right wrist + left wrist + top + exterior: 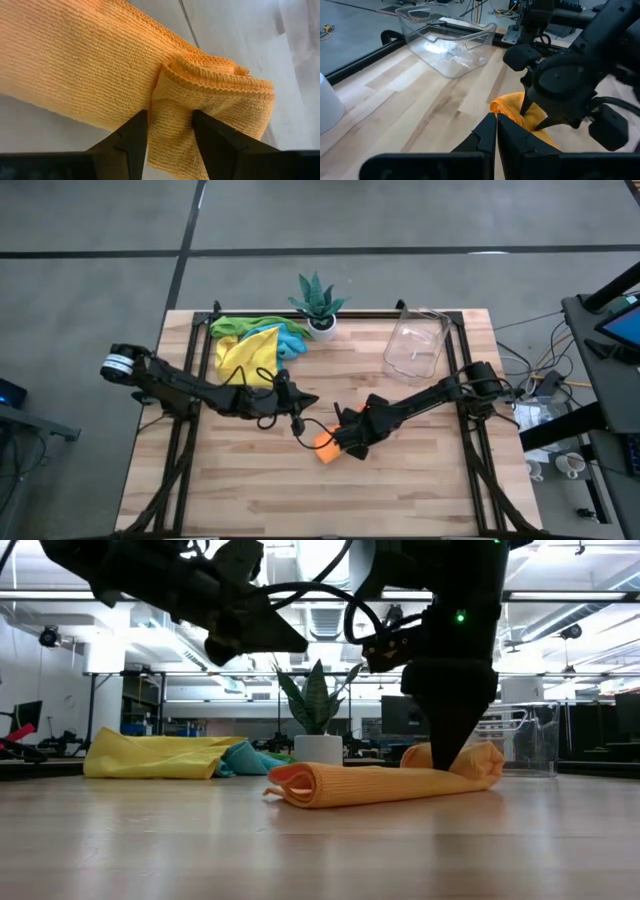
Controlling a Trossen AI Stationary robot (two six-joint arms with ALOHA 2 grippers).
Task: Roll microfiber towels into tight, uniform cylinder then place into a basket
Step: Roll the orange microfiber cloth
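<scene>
An orange microfiber towel [370, 783], loosely rolled into a long roll, lies on the wooden table near its middle [325, 448]. My right gripper [455, 765] comes down on the roll near one end and is part open around a folded part of it [170, 130]. My left gripper [298, 423] hangs shut just left of the roll, above the table [285, 640], and touches nothing. The clear basket [415, 345] stands at the far right with nothing in it. More towels, yellow, green and blue [250, 345], lie in a heap at the far left. My right gripper has the roll's folded-over end [172, 107] between its two fingers [130, 137], several layers thick. The fingers come from above, pointing steeply down, and stand across the roll. The roll lies on the table along its whole length [300, 785].
A spiky green plant in a white pot [320, 305] stands at the far edge between the towel heap and the basket. Black frame rails [465, 410] run along the table's left and right sides. Bare wood lies along the near half [300, 500].
</scene>
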